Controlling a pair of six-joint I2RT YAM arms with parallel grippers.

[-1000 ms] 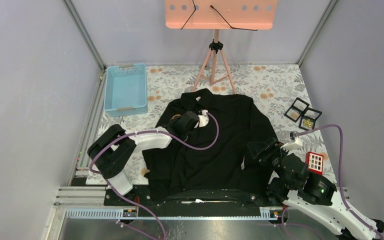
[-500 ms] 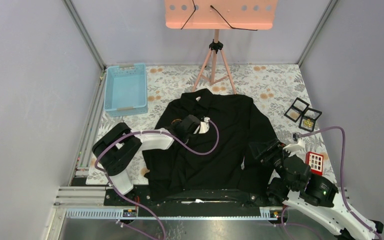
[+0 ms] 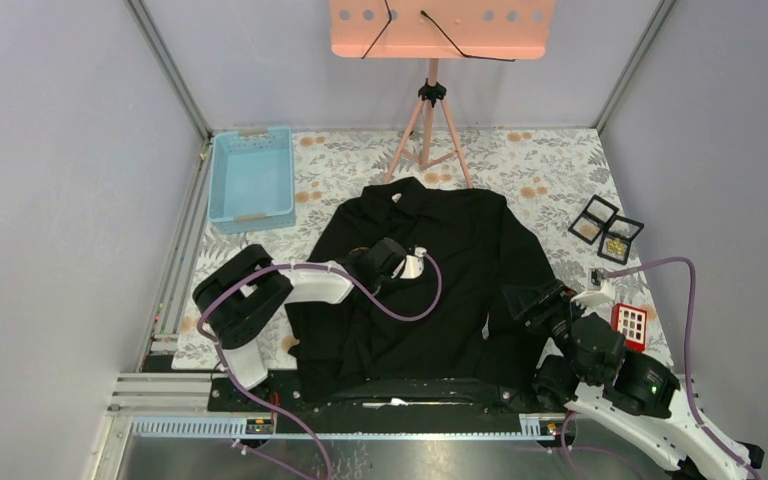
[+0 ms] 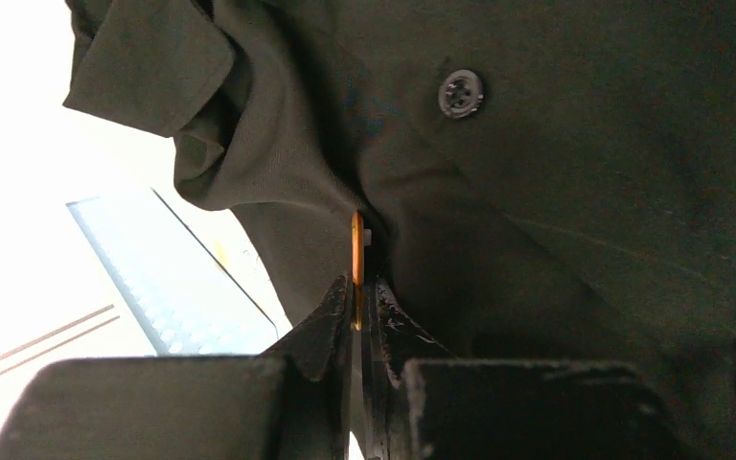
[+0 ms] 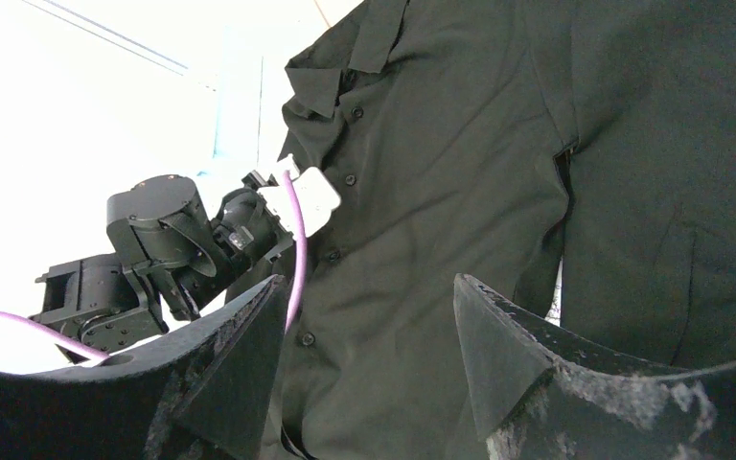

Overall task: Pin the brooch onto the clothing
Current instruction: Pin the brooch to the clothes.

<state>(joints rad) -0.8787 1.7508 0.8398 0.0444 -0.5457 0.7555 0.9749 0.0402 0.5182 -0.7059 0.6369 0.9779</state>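
The clothing (image 3: 470, 250), a black button-front shirt, lies spread on the table with its collar at the far end. My left gripper (image 3: 368, 256) rests on the shirt's chest, left of the button row. In the left wrist view the gripper (image 4: 356, 305) is shut on the brooch (image 4: 356, 247). The brooch is a thin gold piece seen edge-on, and its top touches a fold of fabric (image 4: 278, 163) below the collar. My right gripper (image 3: 530, 298) hovers over the shirt's lower right part. It stands open (image 5: 366, 287) with nothing between its fingers.
A light blue basket (image 3: 251, 177) stands at the far left. A pink tripod stand (image 3: 430, 110) rises behind the collar. Black open boxes (image 3: 605, 228) lie at the right, and a small red-and-white grid piece (image 3: 629, 324) sits beside the right arm. A floral cloth (image 3: 550, 160) covers the table.
My left gripper has slid a little nearer across the shirt, still shut on the brooch. The right arm has barely moved and stays open.
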